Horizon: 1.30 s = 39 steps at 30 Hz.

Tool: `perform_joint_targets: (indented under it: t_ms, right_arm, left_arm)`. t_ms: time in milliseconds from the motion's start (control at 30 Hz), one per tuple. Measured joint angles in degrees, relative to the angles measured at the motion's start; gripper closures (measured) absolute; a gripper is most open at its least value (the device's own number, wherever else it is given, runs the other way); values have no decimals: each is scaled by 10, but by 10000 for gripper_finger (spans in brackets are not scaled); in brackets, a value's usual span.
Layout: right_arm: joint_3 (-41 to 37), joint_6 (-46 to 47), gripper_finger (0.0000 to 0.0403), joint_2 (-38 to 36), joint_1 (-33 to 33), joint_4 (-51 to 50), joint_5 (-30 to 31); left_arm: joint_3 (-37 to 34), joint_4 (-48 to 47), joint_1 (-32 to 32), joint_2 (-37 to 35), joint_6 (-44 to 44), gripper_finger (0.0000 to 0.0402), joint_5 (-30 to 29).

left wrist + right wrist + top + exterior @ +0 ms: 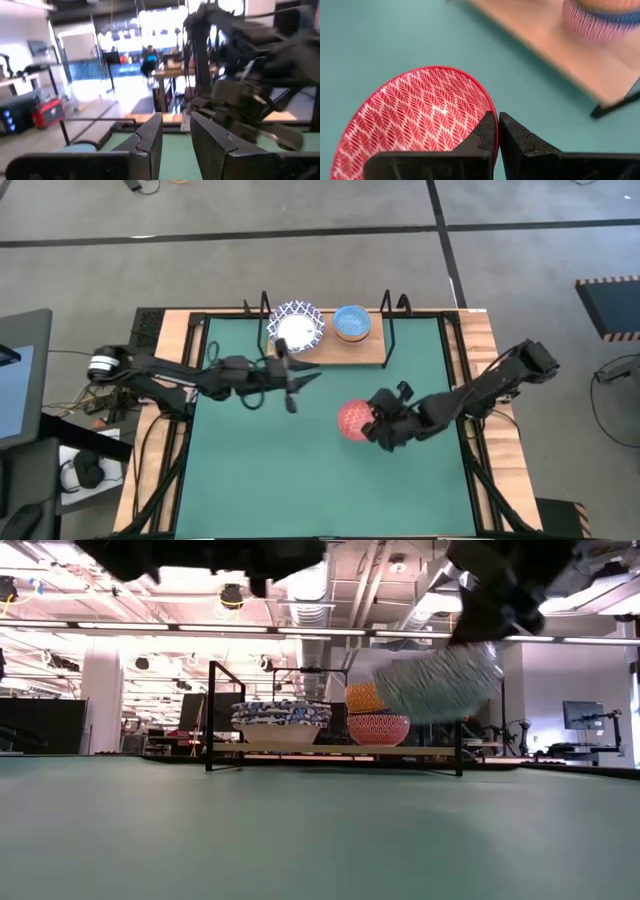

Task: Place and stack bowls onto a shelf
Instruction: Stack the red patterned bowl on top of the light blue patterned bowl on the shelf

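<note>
The step in hand was judged to be the carrying of the small red patterned bowl towards the light wooden shelf board on its thin black wire frame. In the right wrist view the rim of this bowl was seen clamped between the two dark fingers of the right claw, which were closed on it with almost no gap. In the high view the right claw was placed over the green mat of the table, in front of the shelf and somewhat to its right side, well apart from the board. In the low view the bowl appeared lifted clear of the mat.

On the shelf, a stack of wide white bowls with blue patterned rims stood at the left, and a stack of smaller bowls with a light blue bowl on top stood beside it; in the low view a yellow-orange bowl was seen there over a red-patterned one.

The left claw was held in front of the white stack, its fingers a little apart and nothing between them.

For the next move, the red bowl would probably have to be raised above the small stack, kept level, centred over the light blue bowl and lowered before the release. The black upright post near that stack would have to be avoided.
</note>
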Motion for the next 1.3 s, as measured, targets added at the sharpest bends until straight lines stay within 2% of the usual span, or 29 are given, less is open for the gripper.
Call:
perform_joint_targets:
  t_ms: [133,300,433,567,667,800,967,1300]
  right_arm:
    - [0,-78,368,-43,-40,54,-14]
    - [0,-209,369,-87,-119,169,-107]
    - [5,-270,370,-130,-218,206,-143]
    - [15,-317,370,-147,-334,205,-137]
    - [19,-341,371,-137,-412,213,-165]
    - [22,-363,371,-103,-490,238,-240]
    - [23,-375,371,-67,-539,294,-293]
    - [23,-398,371,-7,-608,310,-315]
  left_arm:
    - [-71,60,19,-52,9,315,11]
    - [-98,73,31,-114,-2,315,7]
    - [-104,25,31,-164,-2,315,7]
    - [-104,-60,31,-201,1,315,-36]
    - [-104,-87,33,-212,5,315,-78]
    - [-104,-87,38,-211,17,315,-87]
    - [-104,-101,49,-209,18,315,-87]
    - [-104,-129,73,-208,15,315,-87]
